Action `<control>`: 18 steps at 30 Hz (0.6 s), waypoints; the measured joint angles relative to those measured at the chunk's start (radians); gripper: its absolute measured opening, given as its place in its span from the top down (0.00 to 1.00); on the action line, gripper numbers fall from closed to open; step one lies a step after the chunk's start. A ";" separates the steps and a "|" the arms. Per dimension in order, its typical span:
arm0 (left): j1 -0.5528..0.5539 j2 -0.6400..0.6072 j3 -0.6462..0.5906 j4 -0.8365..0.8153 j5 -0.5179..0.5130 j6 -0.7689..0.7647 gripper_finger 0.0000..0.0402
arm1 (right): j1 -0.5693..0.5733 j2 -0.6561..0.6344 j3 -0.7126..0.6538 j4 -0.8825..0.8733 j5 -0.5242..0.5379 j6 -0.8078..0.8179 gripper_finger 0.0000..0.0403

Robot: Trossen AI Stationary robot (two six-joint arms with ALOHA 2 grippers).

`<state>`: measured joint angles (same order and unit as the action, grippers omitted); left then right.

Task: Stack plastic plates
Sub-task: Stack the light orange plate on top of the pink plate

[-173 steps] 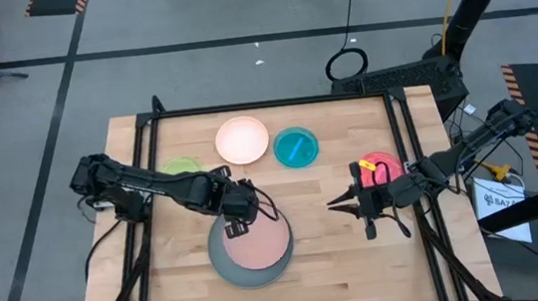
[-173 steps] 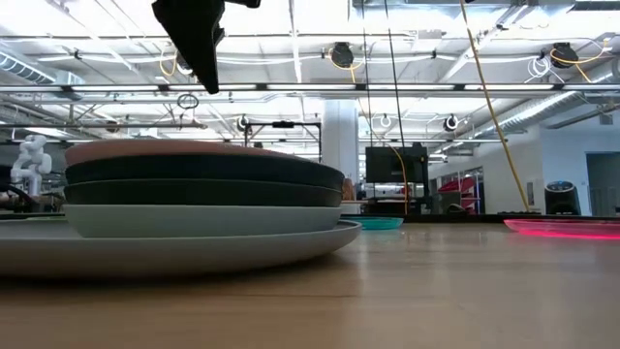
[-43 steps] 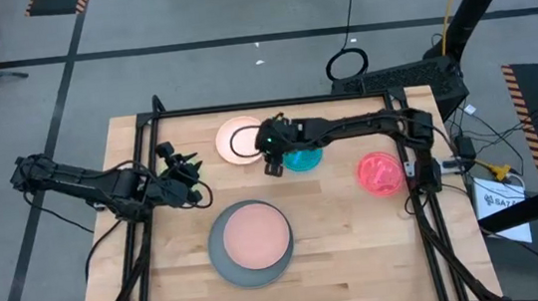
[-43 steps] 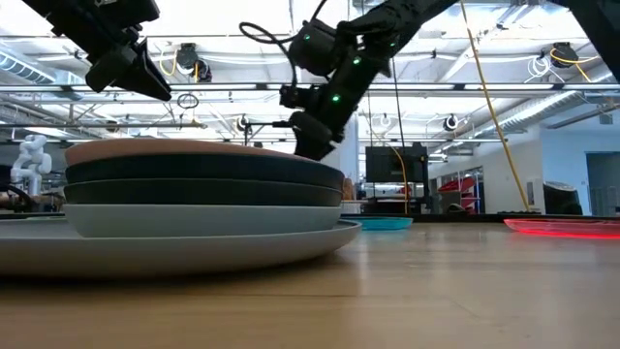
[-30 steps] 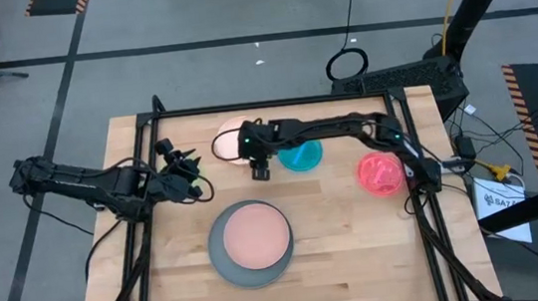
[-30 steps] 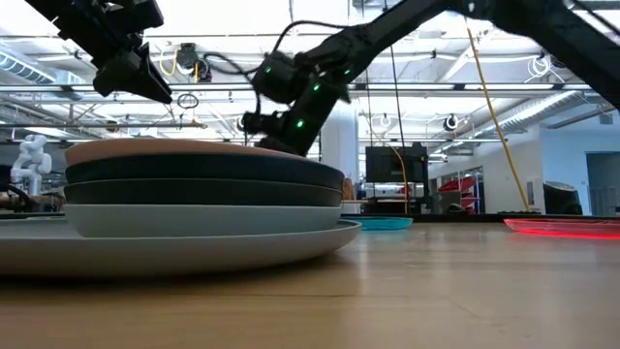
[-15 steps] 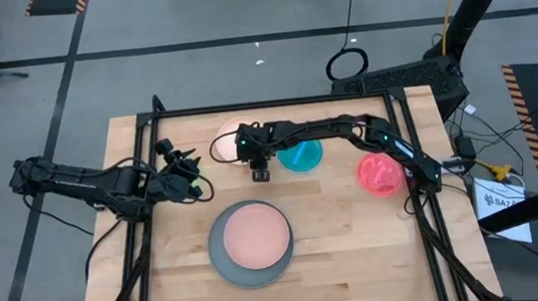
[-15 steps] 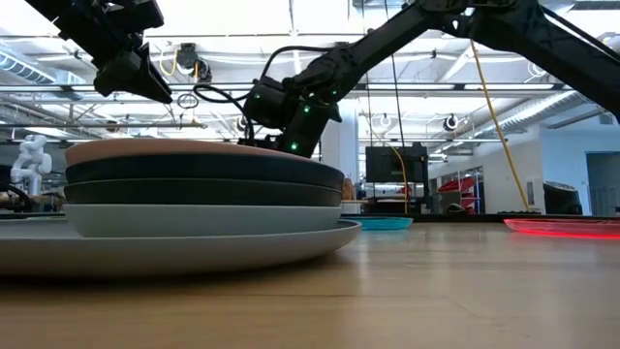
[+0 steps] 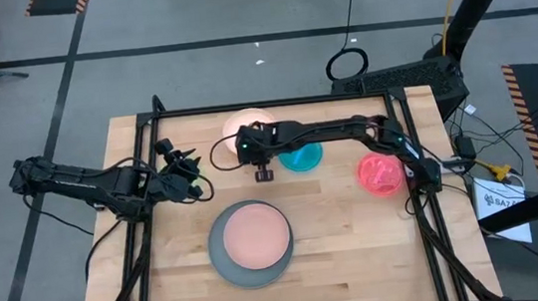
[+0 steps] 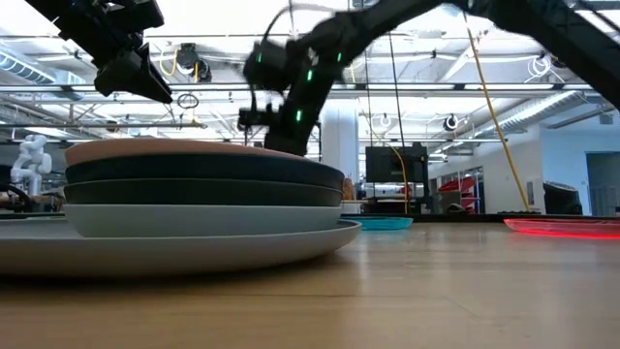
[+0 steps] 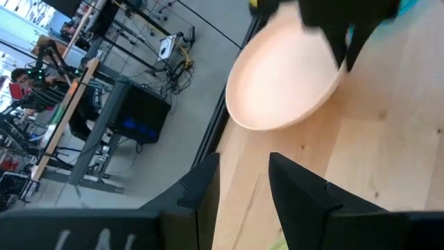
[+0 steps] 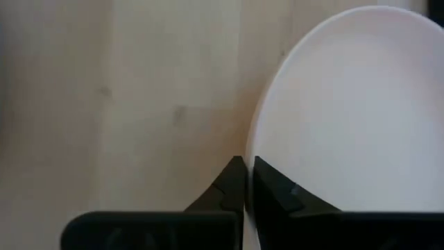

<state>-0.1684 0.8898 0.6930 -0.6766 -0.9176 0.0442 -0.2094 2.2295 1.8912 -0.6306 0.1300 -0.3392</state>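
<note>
A stack has the salmon pink plate [image 9: 250, 233] on top of dark plates [image 10: 194, 179], a light blue one and the large grey plate [image 9: 222, 265]. The cream plate [image 9: 244, 124] [image 11: 277, 83] is at the far middle, tilted. My right gripper [image 9: 255, 154] [image 12: 248, 182] is shut on it. The cyan dish [image 9: 304, 156] and the pink-red dish [image 9: 380, 174] lie flat on the table. My left gripper [image 9: 189, 173] [image 11: 243, 187] hovers open left of the stack. It covers the lime green plate. My right gripper pinches the cream plate's rim [image 12: 258, 149] between its two fingers, one on the inner face and one under the outer face. The fingers reach in from the table's right side. The plate sits tilted in the hold; whether its far rim touches the table cannot be told.
A black frame [image 9: 264, 105] runs round the wooden table's [image 9: 360, 251] edges. Bare wood lies right of the stack and along the near edge. Both arms reach over the far half of the table.
My right gripper has come down and moved from the table's right side to the far middle. The cream plate has tipped up. My left arm has moved from over the stack to the left of it.
</note>
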 joint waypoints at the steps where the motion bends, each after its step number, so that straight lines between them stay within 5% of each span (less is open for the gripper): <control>1: 0.000 0.000 0.000 0.000 0.000 -0.002 0.67 | 0.011 -0.021 0.000 -0.015 -0.001 0.005 0.99; 7: 0.000 0.000 0.000 0.000 0.000 -0.020 0.67 | 0.110 -0.136 0.000 -0.128 -0.007 0.080 0.98; 14: 0.000 0.000 0.000 0.000 0.000 -0.031 0.67 | 0.280 -0.197 0.000 -0.170 -0.186 0.220 0.99; 18: 0.000 0.000 0.000 0.000 0.000 -0.037 0.67 | 0.377 -0.194 0.000 -0.169 -0.186 0.270 0.99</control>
<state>-0.1684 0.8898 0.6930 -0.6769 -0.9173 0.0067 0.1681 2.0353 1.8915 -0.7997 -0.0560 -0.0691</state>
